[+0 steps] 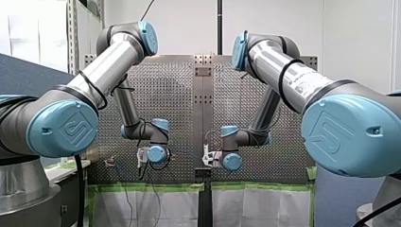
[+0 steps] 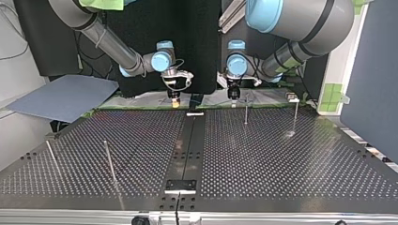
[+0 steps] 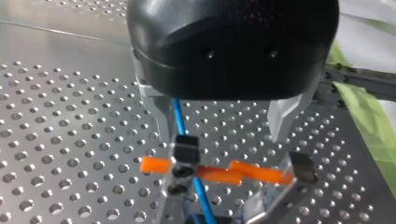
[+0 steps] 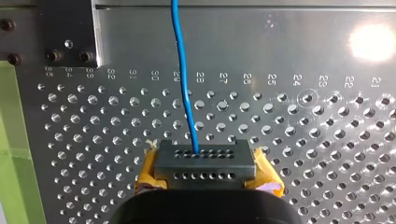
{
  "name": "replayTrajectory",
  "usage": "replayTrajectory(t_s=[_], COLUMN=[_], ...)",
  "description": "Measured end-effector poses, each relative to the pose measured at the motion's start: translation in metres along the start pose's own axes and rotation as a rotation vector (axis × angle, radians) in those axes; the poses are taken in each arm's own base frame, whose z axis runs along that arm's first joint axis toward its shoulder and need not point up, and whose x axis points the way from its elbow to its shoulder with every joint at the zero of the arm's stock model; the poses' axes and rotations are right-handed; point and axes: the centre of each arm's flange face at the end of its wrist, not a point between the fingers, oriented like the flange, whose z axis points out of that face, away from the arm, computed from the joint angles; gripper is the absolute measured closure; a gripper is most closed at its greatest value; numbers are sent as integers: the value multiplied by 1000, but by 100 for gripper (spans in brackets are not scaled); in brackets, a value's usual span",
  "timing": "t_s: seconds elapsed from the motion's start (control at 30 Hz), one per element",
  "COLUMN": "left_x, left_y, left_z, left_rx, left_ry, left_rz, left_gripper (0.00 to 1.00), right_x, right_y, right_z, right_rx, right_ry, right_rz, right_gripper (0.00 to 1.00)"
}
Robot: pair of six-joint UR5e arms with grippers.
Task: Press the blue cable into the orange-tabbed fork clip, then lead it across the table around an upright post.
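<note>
Pressing is judged to be the step in hand: the blue cable (image 3: 179,114) is seen crossing the orange-tabbed fork clip (image 3: 187,158) between the parted fingers of the left pincer (image 3: 223,137). The right pincer (image 4: 203,161) is clamped on a dark, holed block that the cable runs into. A downward push is called for next. Whether the cable is seated cannot be told, and the clip's base is cut off

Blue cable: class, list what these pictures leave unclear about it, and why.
- Left wrist view: my left gripper covers part of the blue cable; its seating in the fork clip is blurred.
- Right wrist view: the holed block in my right gripper hides the cable's end.
- Front, top views: too thin to see.
</note>
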Motion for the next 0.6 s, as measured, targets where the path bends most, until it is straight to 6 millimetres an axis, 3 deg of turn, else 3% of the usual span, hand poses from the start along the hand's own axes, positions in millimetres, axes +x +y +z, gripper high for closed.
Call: replayTrajectory(t_s=[0.6], left_x=[-9], left_y=[-12], left_z=[5], left_rx=[25], left_ry=[-17], left_rz=[8], left_gripper=[0], right_x=[3], right_y=[5], right_z=[4], right_rx=[-7], right_ry=[8], right_rz=[0], right_gripper=[100])
